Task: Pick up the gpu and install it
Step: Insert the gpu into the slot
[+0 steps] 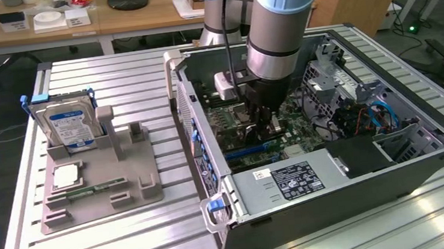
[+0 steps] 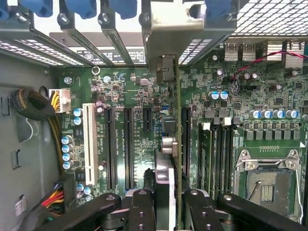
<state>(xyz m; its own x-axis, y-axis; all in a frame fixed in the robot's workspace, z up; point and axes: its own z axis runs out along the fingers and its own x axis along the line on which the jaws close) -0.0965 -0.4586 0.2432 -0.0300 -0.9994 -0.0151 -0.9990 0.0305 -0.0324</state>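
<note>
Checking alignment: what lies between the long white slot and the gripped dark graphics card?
Wrist view: three black slots between white slot and thin dark gpu card.

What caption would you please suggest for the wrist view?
Gripper holding the gpu edge-on above the motherboard slots inside the open computer case.

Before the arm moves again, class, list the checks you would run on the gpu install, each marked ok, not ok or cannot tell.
1. Gpu held between the gripper fingers: ok.
2. Gripper inside the open case, over the motherboard: ok.
3. Card standing on edge, running parallel to the slots: ok.
4. Card's bracket up at the case's rear slot bars: ok.
5. Card edge fully seated in a slot: cannot tell.
6. Hard drive upright in its holder outside the case: ok.
</note>
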